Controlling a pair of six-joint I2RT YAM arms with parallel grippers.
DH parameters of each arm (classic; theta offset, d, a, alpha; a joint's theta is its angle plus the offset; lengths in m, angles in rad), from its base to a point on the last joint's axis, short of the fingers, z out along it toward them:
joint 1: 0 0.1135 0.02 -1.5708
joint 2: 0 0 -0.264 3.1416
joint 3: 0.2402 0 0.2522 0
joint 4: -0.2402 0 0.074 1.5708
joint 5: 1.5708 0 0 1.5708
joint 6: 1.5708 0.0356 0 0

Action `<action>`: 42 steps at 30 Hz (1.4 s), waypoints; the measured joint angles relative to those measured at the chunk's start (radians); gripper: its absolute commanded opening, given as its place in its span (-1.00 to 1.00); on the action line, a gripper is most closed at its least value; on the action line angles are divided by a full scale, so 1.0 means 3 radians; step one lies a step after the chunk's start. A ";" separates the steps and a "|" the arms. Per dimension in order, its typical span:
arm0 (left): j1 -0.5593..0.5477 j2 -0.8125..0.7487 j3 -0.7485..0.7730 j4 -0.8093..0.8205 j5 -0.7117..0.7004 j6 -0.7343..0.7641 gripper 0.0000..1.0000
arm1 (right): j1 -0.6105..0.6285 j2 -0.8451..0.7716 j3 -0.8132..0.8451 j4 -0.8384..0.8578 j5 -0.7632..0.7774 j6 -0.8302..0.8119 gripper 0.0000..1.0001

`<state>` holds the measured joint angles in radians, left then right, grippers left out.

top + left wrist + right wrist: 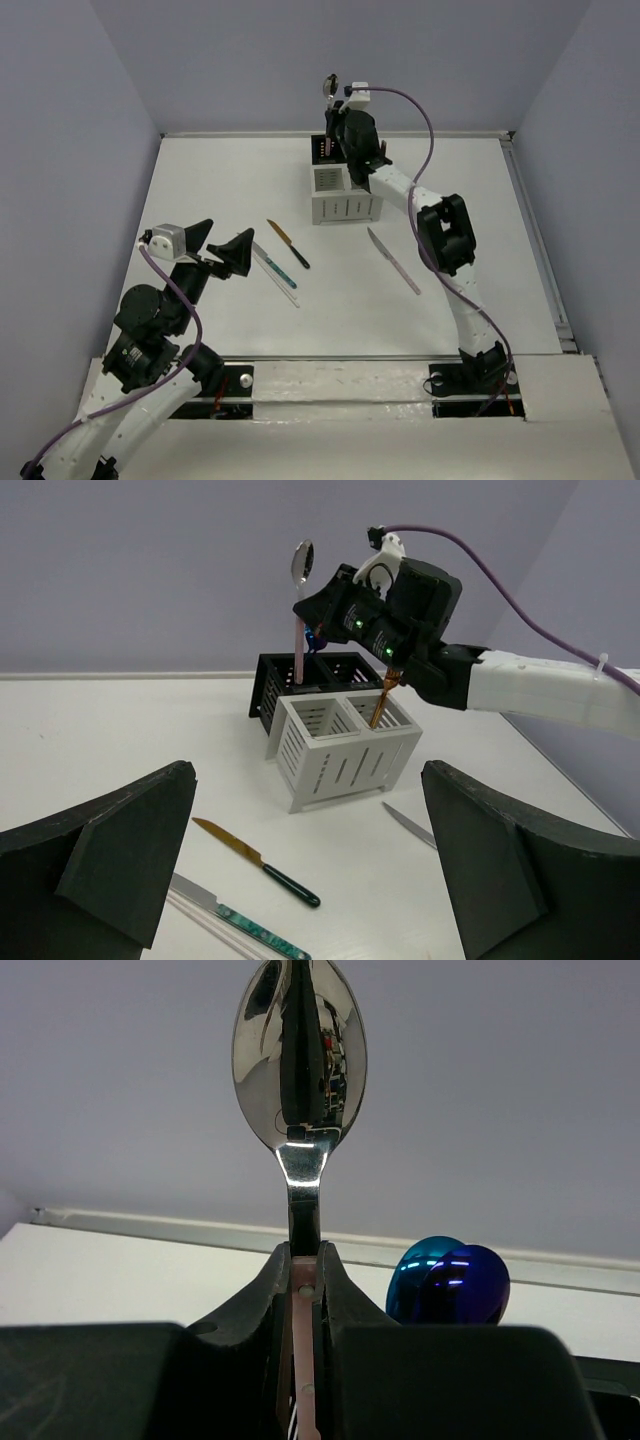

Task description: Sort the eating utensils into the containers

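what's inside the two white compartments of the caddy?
Left wrist view: the right white compartment holds one orange-handled utensil, leaning; its lower end is hidden by the wall. The left white compartment shows nothing above its rim; its floor is out of sight.

A robotics laboratory test cell is shown. A plain white tabletop (220, 180) is enclosed on three sides by bare grey-lilac wall panels (70, 120). Two white-and-black robot arms, the left arm (150, 330) and the right arm (440, 235), are bolted to a metal rail (340, 377) at the near edge, and a purple cable (428, 115) is looped along each. A slotted caddy (345, 205) and a few knives (288, 245) are laid out on the bare surface like staged test pieces, not a set table.
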<state>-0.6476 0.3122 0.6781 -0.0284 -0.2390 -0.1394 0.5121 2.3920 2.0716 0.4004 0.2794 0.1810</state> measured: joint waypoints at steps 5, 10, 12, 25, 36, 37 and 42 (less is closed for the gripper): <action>0.0000 0.0001 0.0000 0.0000 -0.0003 -0.0001 0.98 | 0.0019 -0.0031 -0.0169 0.0238 -0.0031 -0.0004 -0.88; 0.0000 0.0005 0.0000 0.0000 -0.0001 0.0000 0.98 | 0.0019 -0.0142 -0.0559 0.0290 -0.0057 -0.0039 0.22; 0.0000 0.0013 0.0000 0.0000 -0.0003 0.0000 0.98 | 0.0018 -0.0142 -0.0598 0.0277 -0.0083 -0.0064 0.46; 0.0000 0.0022 0.0000 0.0000 -0.0003 0.0000 0.98 | 0.0019 -0.1118 -0.0882 -0.0437 -0.0357 -0.0120 0.28; 0.0004 -0.0005 0.0000 0.0000 -0.0004 -0.0001 0.98 | 0.0019 -0.3274 -0.3007 -0.1954 -0.0427 0.0595 0.28; 0.0004 -0.0019 0.0000 0.0000 -0.0003 0.0000 0.98 | 0.0019 -0.3316 -0.3183 -0.2139 -0.0401 0.0678 0.35; 0.0004 -0.0061 0.0000 0.0000 -0.0003 -0.0001 0.98 | 0.0019 -0.3259 -0.3635 -0.2925 -0.0284 0.0947 0.42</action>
<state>-0.6464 0.2939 0.6781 -0.0284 -0.2398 -0.1398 0.5179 1.4143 0.9810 -0.4770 0.1944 0.4652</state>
